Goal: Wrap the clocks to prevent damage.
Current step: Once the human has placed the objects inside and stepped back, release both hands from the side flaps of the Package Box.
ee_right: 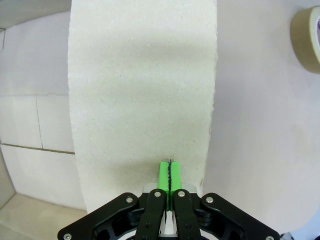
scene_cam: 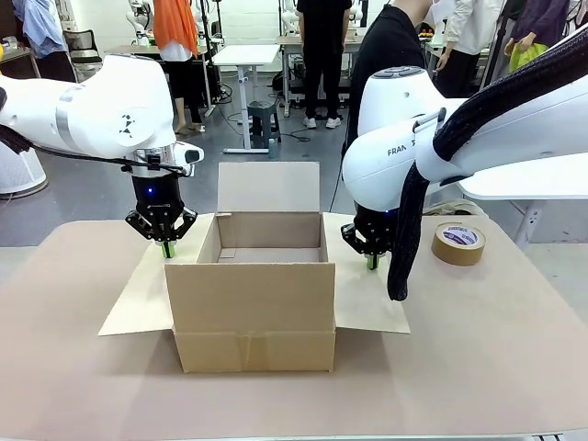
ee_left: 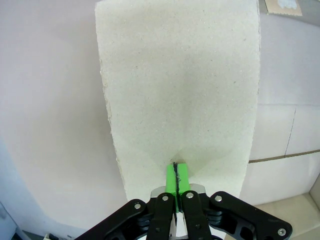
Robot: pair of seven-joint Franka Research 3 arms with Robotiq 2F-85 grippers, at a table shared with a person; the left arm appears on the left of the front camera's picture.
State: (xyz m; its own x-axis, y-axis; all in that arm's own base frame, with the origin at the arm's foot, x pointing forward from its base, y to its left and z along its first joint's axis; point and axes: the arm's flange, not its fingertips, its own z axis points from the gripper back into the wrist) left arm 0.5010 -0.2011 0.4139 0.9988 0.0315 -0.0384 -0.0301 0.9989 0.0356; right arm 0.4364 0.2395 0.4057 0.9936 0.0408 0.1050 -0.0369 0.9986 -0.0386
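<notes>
As both flaps lay flat, we judged the step was pinning the box [scene_cam: 253,312] open at mid-table. L gripper [scene_cam: 166,248], pads pressed together on nothing, stood tip-down on the L flap [scene_cam: 138,299] at 9 o'clock; R gripper [scene_cam: 372,262], likewise closed, on the R flap [scene_cam: 372,308] at 3. Tape [scene_cam: 458,243] sat at 2 o'clock. We reckoned even, vertical pressure best, lest the box skew.

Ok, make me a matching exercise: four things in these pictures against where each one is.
1 open brown cardboard box
2 brown tape roll
3 left gripper
4 right gripper

A tips at the box's right flap
B middle of the table
C tips at the box's left flap
D on the table, right of the box

Pairs: 1-B, 2-D, 3-C, 4-A
</notes>
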